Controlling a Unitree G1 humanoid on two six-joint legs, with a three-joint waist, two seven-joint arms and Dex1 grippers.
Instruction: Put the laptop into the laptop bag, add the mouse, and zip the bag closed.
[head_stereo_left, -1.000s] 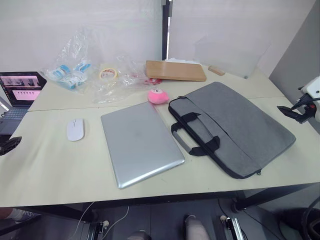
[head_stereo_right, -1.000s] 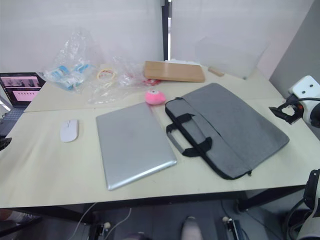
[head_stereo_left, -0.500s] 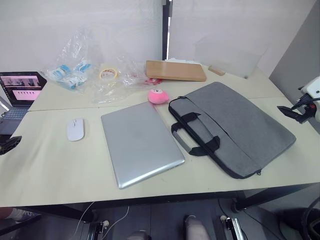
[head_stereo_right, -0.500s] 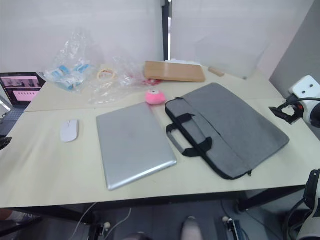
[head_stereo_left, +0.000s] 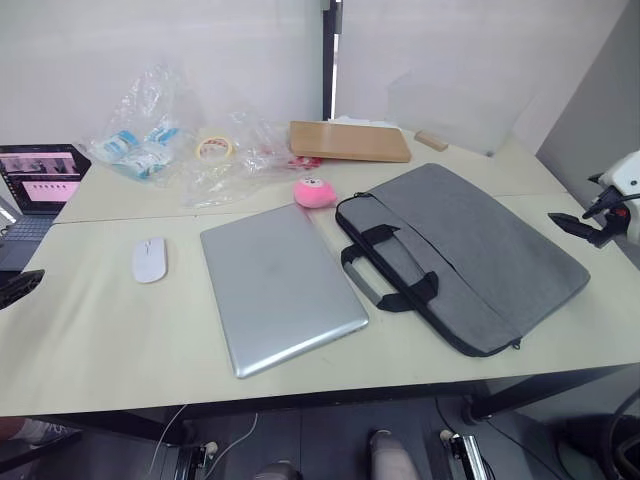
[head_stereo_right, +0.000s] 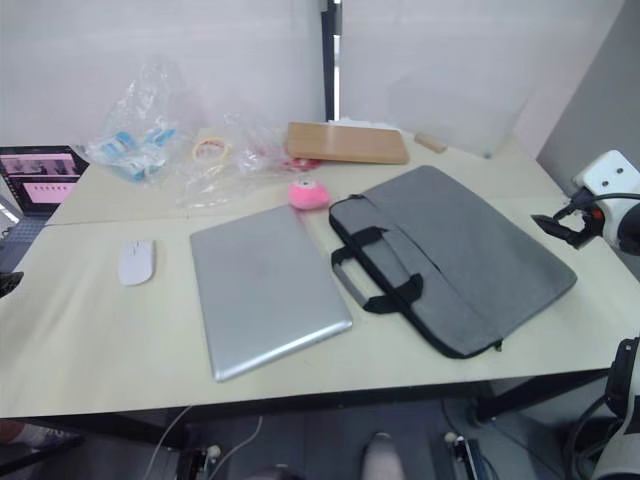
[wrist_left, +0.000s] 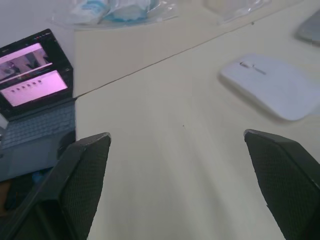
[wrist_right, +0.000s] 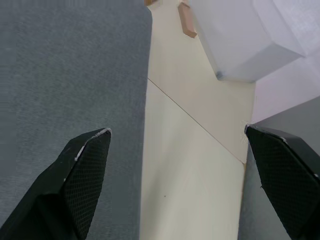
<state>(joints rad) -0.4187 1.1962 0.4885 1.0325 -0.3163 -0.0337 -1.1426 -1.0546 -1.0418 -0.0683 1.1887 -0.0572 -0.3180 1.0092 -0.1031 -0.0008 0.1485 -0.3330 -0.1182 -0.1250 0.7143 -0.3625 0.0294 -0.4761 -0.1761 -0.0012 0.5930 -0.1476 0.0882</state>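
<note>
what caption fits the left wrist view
Open left hand hovers over the table, mouse ahead, small laptop at the edge.

The laptop (head_stereo_left: 280, 285) lies flat and shut on the worktop (head_stereo_left: 90, 340), between the mouse (head_stereo_left: 150, 259) and the laptop bag (head_stereo_left: 470, 255); a pink plush toy (head_stereo_left: 315, 192) sits just behind.

Bare table (head_stereo_left: 90, 330) around mouse (head_stereo_left: 150, 259); pink toy (head_stereo_left: 314, 192) touches laptop (head_stereo_left: 280, 285).

Head stereo overlooks the table (head_stereo_left: 100, 340); wrist cameras skim close above it.
</note>
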